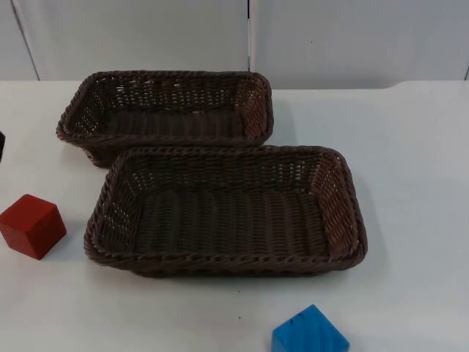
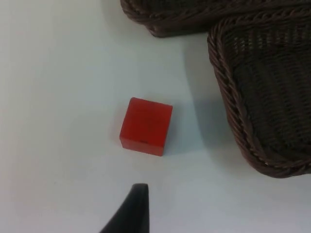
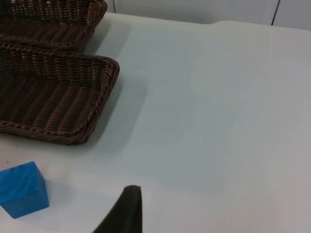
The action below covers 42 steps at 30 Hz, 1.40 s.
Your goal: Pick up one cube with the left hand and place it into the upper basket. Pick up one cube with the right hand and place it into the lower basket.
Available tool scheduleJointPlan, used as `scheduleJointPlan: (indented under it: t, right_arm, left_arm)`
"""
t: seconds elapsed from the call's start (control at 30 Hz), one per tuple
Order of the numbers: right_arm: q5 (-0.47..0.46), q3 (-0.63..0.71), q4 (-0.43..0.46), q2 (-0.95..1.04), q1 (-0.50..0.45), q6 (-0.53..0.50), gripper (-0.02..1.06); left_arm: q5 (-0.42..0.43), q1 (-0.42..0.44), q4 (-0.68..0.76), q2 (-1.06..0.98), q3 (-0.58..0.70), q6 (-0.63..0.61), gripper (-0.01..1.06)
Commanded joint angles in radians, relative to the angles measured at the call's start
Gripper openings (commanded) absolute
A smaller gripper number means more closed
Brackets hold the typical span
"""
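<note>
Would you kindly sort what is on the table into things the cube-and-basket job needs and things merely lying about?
Needed for the job:
red cube
blue cube
upper basket
lower basket
left tool, near the red cube
right tool, near the blue cube

Merely lying about:
nothing; apart from these there is just the white table

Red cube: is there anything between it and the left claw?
Nothing visible. In the left wrist view only bare white table lies between the left claw's fingertip and the red cube; the lower basket sits off to the side.
</note>
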Motion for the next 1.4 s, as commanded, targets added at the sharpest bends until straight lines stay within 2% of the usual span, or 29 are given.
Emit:
scheduleJointPlan:
  t: [0.0, 0.47, 0.7, 0.87, 1.03, 1.37]
  right_arm:
    - [0.000, 0.005, 0.003, -0.005, -0.006, -0.007, 1.05]
    - [0.000, 0.005, 0.003, -0.005, -0.006, -0.007, 1.05]
    - [0.000, 0.005, 0.003, -0.005, -0.006, -0.007, 1.05]
    - [0.000, 0.005, 0.003, -0.005, -0.006, -0.007, 1.05]
    - [0.000, 0.005, 0.003, -0.005, -0.006, -0.007, 1.05]
    - [0.000, 0.005, 0.003, -0.005, -0.006, -0.007, 1.05]
  left_arm:
    - [-0.016, -0.003, -0.016, 0.062, -0.049, 0.003, 1.05]
    - [-0.024, -0.003, -0.018, 0.318, -0.236, 0.001, 1.05]
    - [-0.077, -0.003, 0.015, 0.424, -0.241, -0.030, 1.05]
    - [-0.142, -0.003, 0.121, 0.518, -0.241, -0.149, 1.05]
    - [-0.200, -0.003, 0.122, 0.576, -0.241, -0.186, 1.05]
    - [-0.242, -0.003, 0.080, 0.672, -0.241, -0.207, 1.05]
